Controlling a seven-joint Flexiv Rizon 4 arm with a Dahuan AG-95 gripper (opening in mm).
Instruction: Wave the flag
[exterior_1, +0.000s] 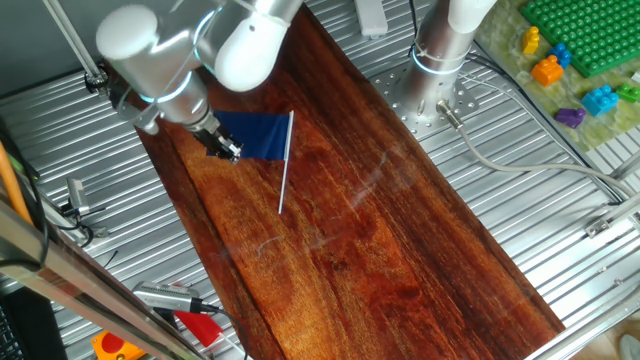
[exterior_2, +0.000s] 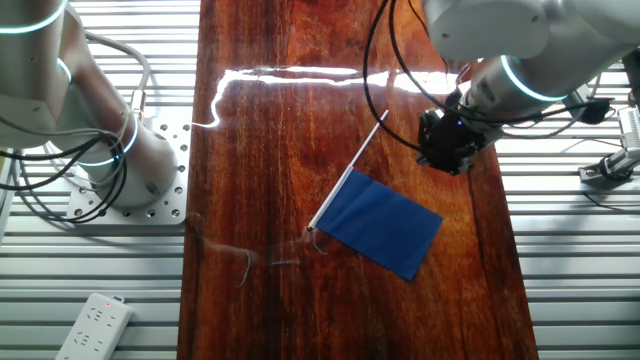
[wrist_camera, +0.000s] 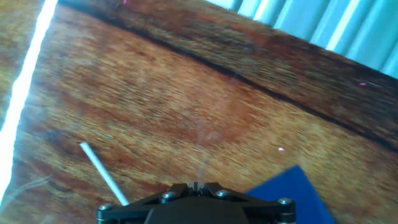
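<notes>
Lying flat on the dark wooden table (exterior_2: 260, 150), the flag (exterior_2: 385, 222) sits in the centre of the other fixed view, just lower left of the tool (exterior_2: 447, 148). Its white stick runs diagonally from lower left to upper right, the blue cloth spreading toward the lower right. The tool hangs close above the cloth's upper edge; its fingers are closed. Bare wood stretches toward the frame's left and bottom.

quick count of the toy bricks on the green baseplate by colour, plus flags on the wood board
In the fixed view that shows the green baseplate:
yellow brick: 1
orange brick: 1
blue brick: 2
purple brick: 1
dark blue flag on the wood board: 1
Total: at least 6
</notes>
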